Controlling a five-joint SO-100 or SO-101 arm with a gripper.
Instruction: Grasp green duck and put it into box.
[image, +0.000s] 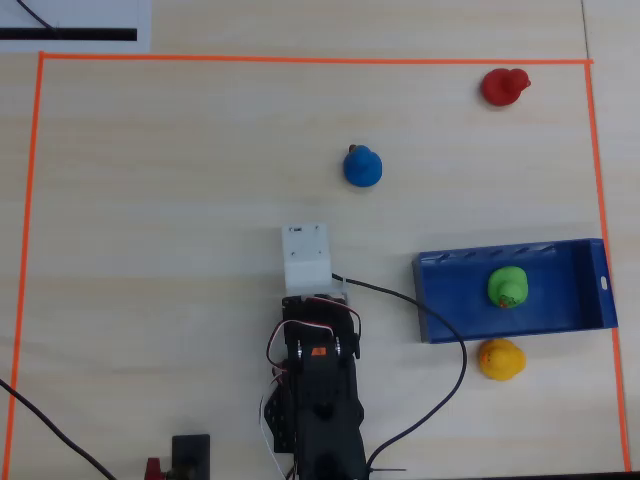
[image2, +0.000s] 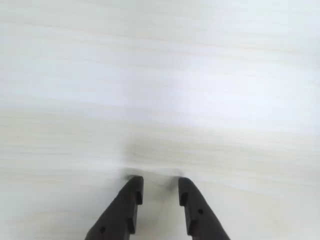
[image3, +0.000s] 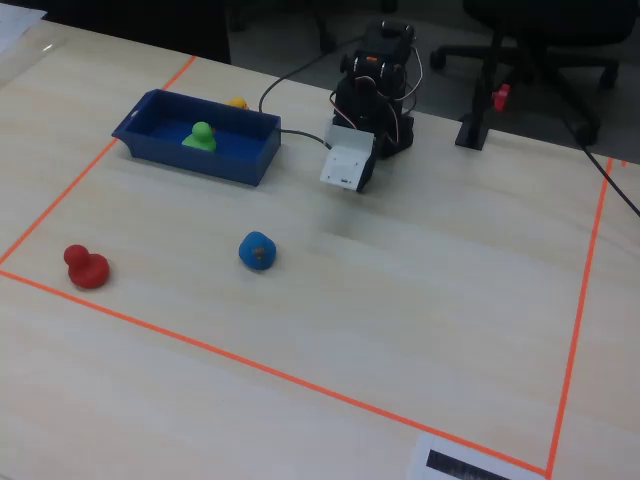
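Observation:
The green duck (image: 508, 287) sits inside the blue box (image: 440, 262), near its middle. The fixed view also shows the duck (image3: 202, 135) in the box (image3: 205, 162). My arm (image: 318, 385) is folded back at the table's near edge in the overhead view, well left of the box. A white wrist housing (image: 306, 258) hides the fingers from above. In the wrist view my gripper (image2: 160, 182) points at bare table. Its two black fingers (image2: 131, 200) stand a little apart with nothing between them.
A yellow duck (image: 501, 359) lies just outside the box's near wall. A blue duck (image: 362, 167) and a red duck (image: 503, 86) lie farther out. Orange tape (image: 300, 59) frames the work area. A black cable (image: 450, 330) loops between arm and box.

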